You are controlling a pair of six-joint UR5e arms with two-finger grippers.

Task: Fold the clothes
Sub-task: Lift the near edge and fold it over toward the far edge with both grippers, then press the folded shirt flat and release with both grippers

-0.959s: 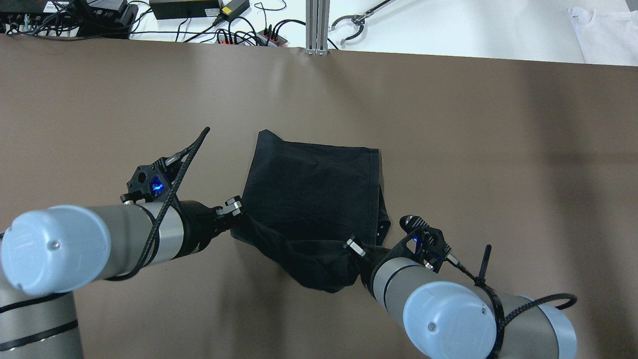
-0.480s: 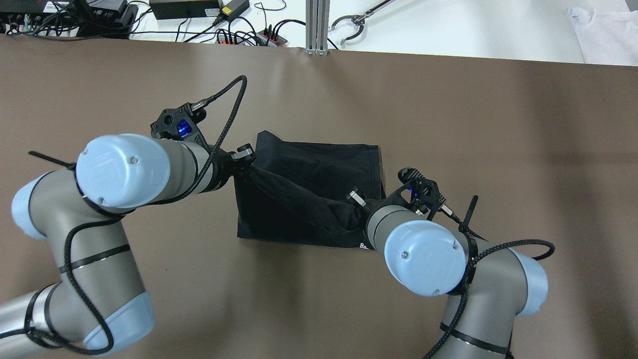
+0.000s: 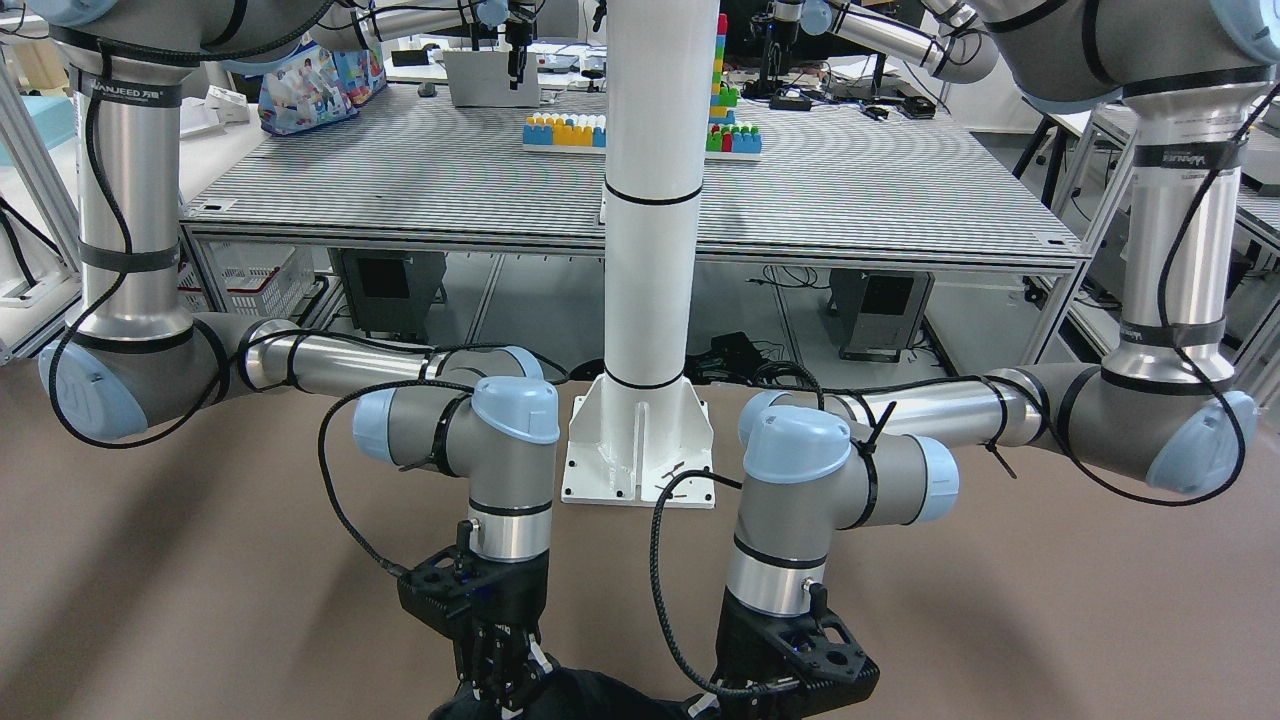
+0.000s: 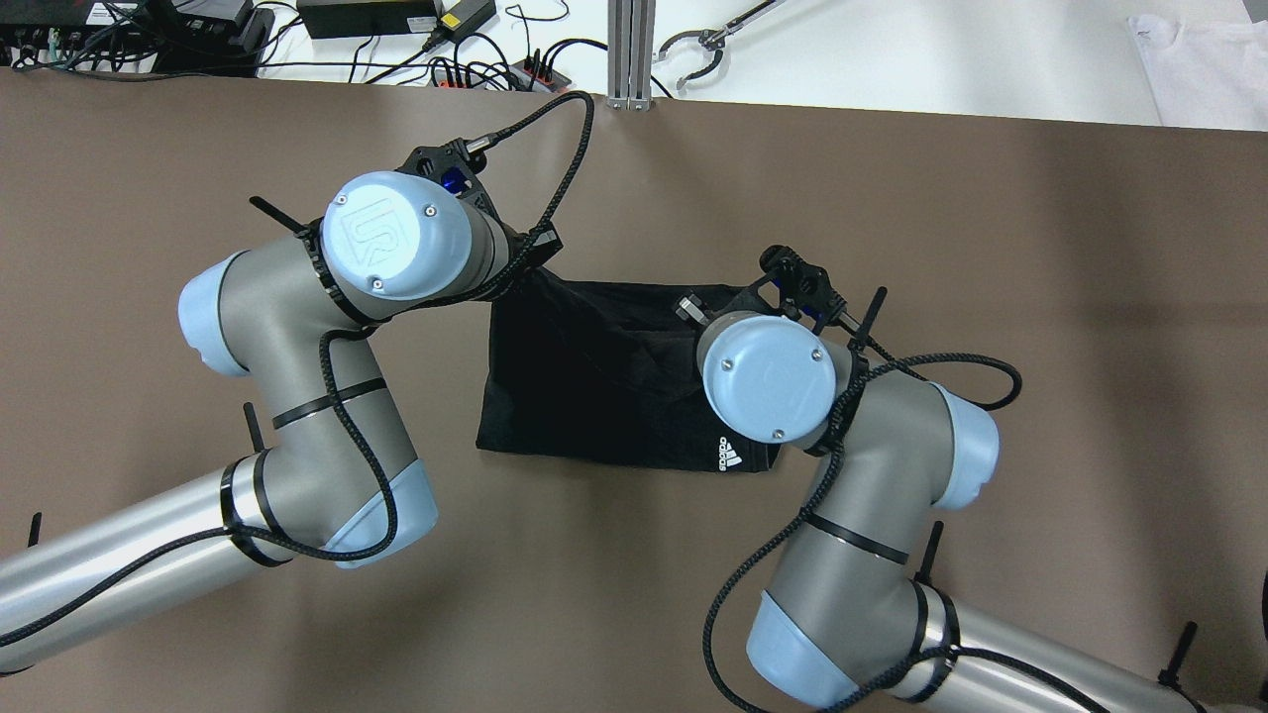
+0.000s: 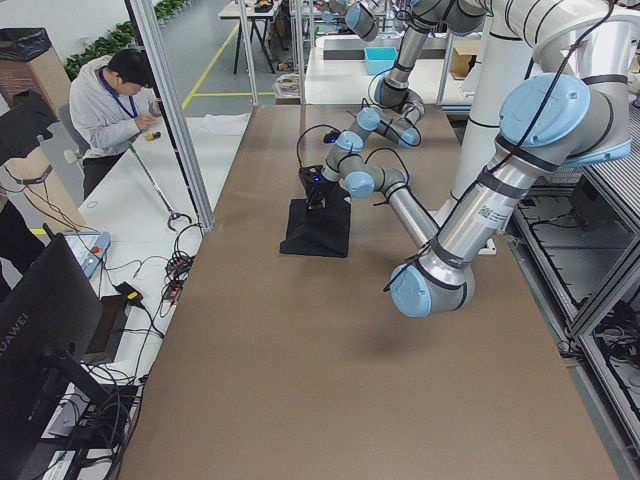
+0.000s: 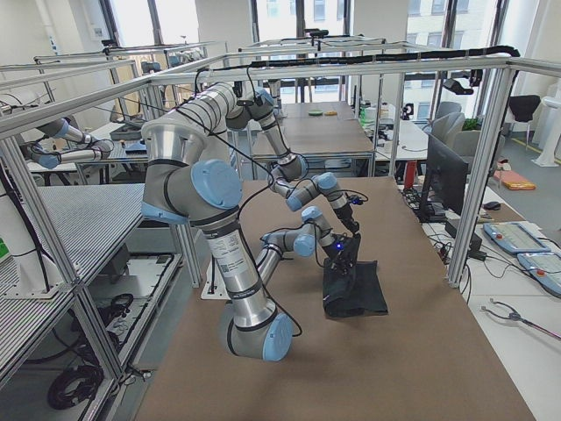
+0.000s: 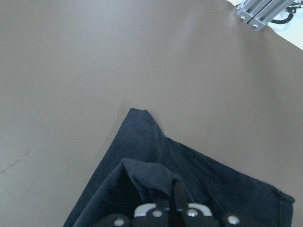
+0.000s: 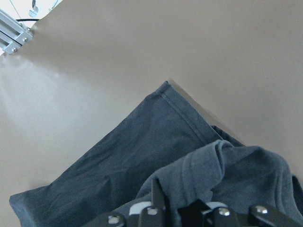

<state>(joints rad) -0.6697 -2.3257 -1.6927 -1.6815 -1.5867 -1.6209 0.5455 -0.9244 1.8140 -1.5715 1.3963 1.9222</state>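
Note:
The black cloth (image 4: 584, 386) lies on the brown table (image 4: 991, 248), half folded, with a small white logo (image 4: 728, 456) at its near right corner. My left gripper (image 7: 171, 204) is shut on a bunched fold of the cloth near its far left corner (image 7: 138, 112). My right gripper (image 8: 176, 210) is shut on a bunched fold near the far right hemmed corner (image 8: 165, 87). In the overhead view both wrists hide the fingers. The cloth between the two grippers sags in a loose ridge (image 4: 634, 322). The cloth also shows in the exterior left view (image 5: 318, 228) and the exterior right view (image 6: 355, 289).
The white pole's base (image 3: 640, 450) stands on the table's robot side. An aluminium post (image 4: 630, 54), cables and power bricks (image 4: 396, 18), a grabber tool (image 4: 693, 50) and a white garment (image 4: 1199, 59) lie beyond the far edge. A person sits there.
Both grippers have carried the cloth's near edge away from the robot and over to its far edge. The hanging fold now lies over the lower layer, and the logo shows.

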